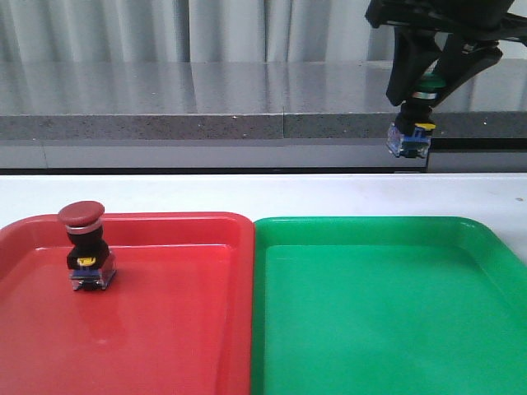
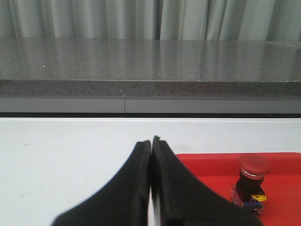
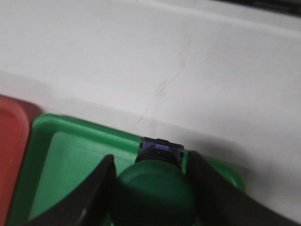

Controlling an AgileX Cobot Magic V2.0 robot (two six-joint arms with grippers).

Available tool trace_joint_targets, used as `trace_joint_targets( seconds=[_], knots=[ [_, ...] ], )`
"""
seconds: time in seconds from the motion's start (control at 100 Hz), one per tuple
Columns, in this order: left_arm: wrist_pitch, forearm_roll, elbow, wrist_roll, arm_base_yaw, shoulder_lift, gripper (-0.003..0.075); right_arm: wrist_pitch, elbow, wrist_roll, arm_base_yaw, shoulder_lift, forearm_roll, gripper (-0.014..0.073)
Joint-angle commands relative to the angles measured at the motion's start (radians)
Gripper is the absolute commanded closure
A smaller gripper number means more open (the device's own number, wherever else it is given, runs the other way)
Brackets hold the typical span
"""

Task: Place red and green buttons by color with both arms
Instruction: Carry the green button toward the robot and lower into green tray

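Red tray (image 1: 165,329) beside green tray (image 1: 387,313); table (image 1: 247,193) white. Red button (image 1: 86,247) red-capped, black-bodied (yellow tab). Green button (image 1: 418,107) green-capped, blue-based. Both grippers black.

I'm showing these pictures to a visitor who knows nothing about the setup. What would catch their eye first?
Probably the two bright trays side by side at the front of the table, the red tray on the left and the green tray on the right. Next, the green button held high over the table's far right by the right gripper. The red button stands upright in the red tray's far left corner.
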State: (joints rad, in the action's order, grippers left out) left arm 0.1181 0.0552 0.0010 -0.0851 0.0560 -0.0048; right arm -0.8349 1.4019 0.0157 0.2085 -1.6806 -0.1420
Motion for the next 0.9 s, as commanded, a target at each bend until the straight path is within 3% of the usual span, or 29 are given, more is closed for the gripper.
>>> trace_joint_targets(
  seconds=[0.0,0.4,0.59,0.89],
  knots=[
    [-0.083,0.000,0.043,-0.008,-0.002,-0.031,0.0739,0.063,-0.041,-0.016,0.026,0.094,-0.004,0.0377],
    [-0.083,0.000,0.043,-0.008,-0.002,-0.031,0.0739,0.257,-0.328,-0.096,0.098,0.153,-0.005,0.0377],
    [-0.083,0.000,0.043,-0.008,-0.002,-0.031,0.0739,0.342,-0.377,-0.124,0.100,0.145,-0.008,0.0377],
    [-0.083,0.000,0.043,-0.008,-0.002,-0.031,0.0739,0.356,-0.378,-0.124,0.100,0.049,-0.019,0.0377]
  ],
)
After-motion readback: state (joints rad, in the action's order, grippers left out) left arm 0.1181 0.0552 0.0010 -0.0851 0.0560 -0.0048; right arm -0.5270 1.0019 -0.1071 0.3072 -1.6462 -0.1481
